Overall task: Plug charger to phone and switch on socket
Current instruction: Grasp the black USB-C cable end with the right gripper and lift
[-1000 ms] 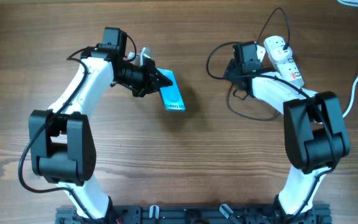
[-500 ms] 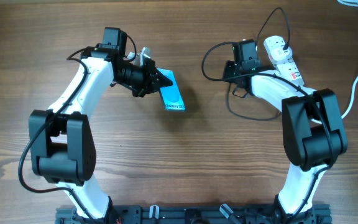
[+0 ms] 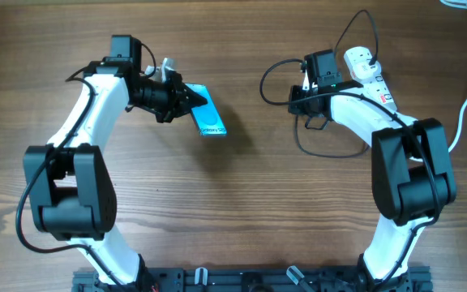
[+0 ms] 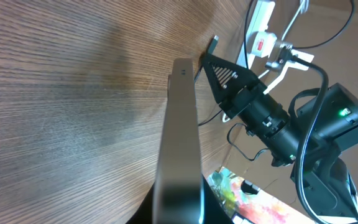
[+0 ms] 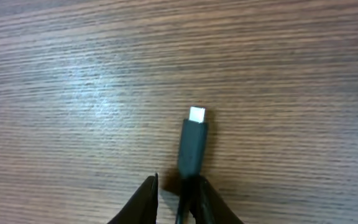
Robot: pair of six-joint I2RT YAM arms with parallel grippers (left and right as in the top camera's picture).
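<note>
**Only left gripper loaded; phone and connector well apart**

Left gripper (image 3: 186,99): jaws closed tight on one long side of the phone (image 3: 208,120). The phone juts straight out ahead of the fingers, seen edge-on from the wrist. Its far long edge is free and looks lifted off the desk (image 3: 242,203). Bare wood lies below it and to both sides.

Right gripper (image 5: 176,202): jaws nearly together, but not yet closed on the charger (image 5: 191,152) at the rear of its black connector. The pale connector tip (image 5: 196,114) sticks out past the fingertips, uncovered. There is only open wood grain ahead of it and on either flank.

Behind this gripper the black cable loops loosely on the desk. The socket (image 3: 371,79) lies just beside the wrist, with the white adapter (image 3: 358,58) at its far end. Switch position: cannot tell.

A clear stretch of desk lies between the phone's free edge and the connector tip.
</note>
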